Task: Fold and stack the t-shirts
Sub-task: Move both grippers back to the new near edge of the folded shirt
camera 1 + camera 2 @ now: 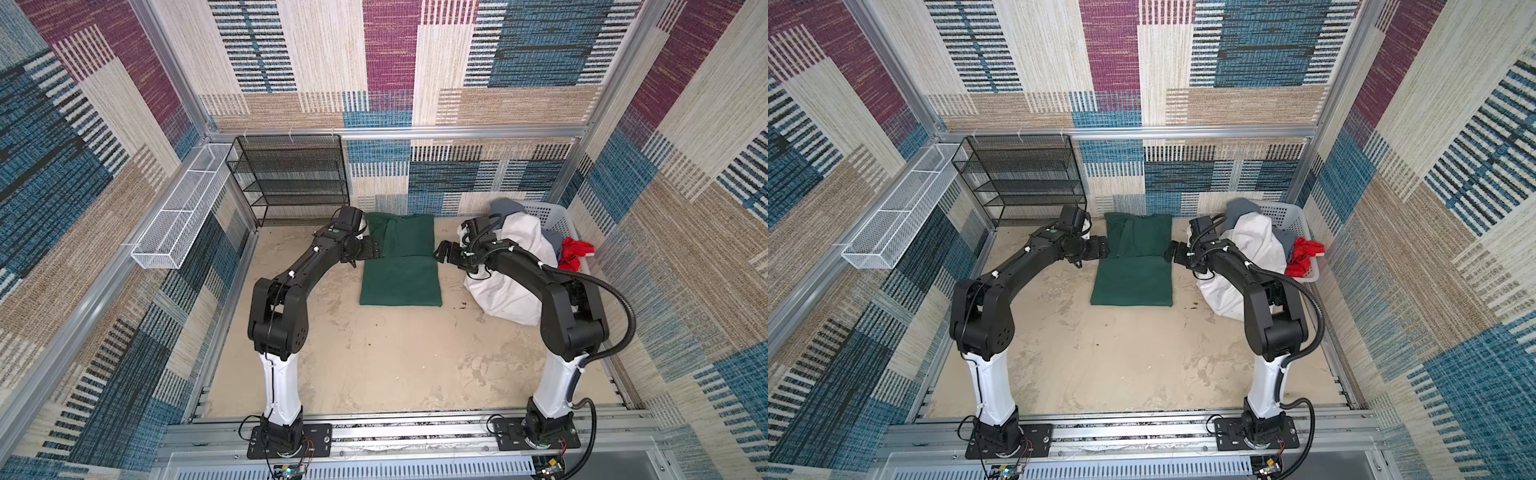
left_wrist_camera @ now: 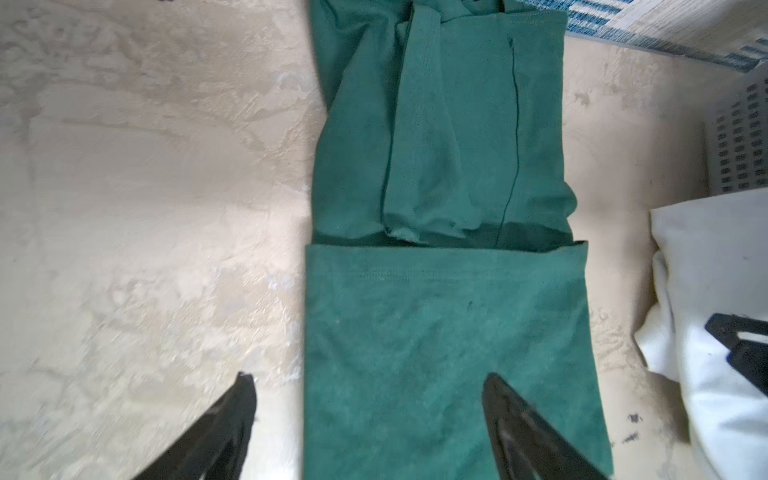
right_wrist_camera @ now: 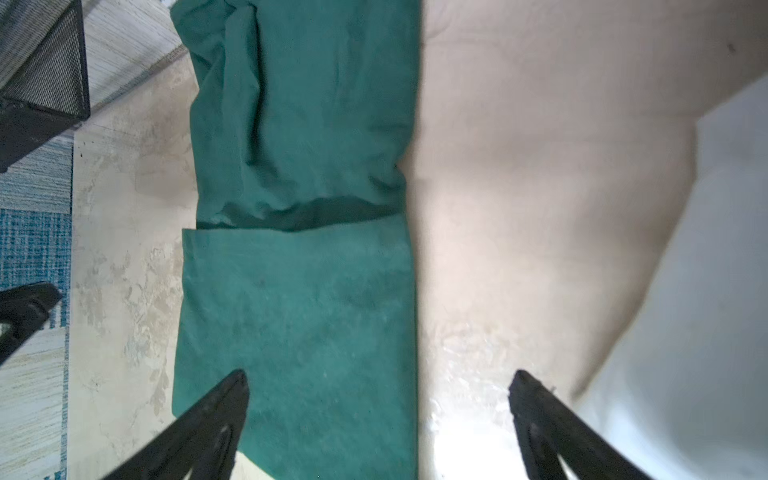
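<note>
A dark green t-shirt (image 1: 401, 278) (image 1: 1133, 282) lies on the table, its near half folded flat and its far half rumpled. My left gripper (image 1: 370, 251) (image 2: 369, 378) hovers open at the shirt's left edge, one finger over the cloth (image 2: 449, 332) and one over bare table. My right gripper (image 1: 441, 251) (image 3: 379, 372) stands open at the right edge, straddling the shirt (image 3: 299, 291) the same way. Neither holds anything. A white t-shirt (image 1: 498, 291) spills from the basket (image 1: 544, 212), with grey (image 1: 505, 205) and red (image 1: 575, 251) shirts inside.
A black mesh shelf rack (image 1: 291, 178) stands at the back left, close behind the left gripper. A white wire basket (image 1: 183, 216) hangs on the left wall. The pale perforated basket (image 2: 739, 137) sits in the back right corner. Bare beige table (image 1: 395, 353) stretches in front.
</note>
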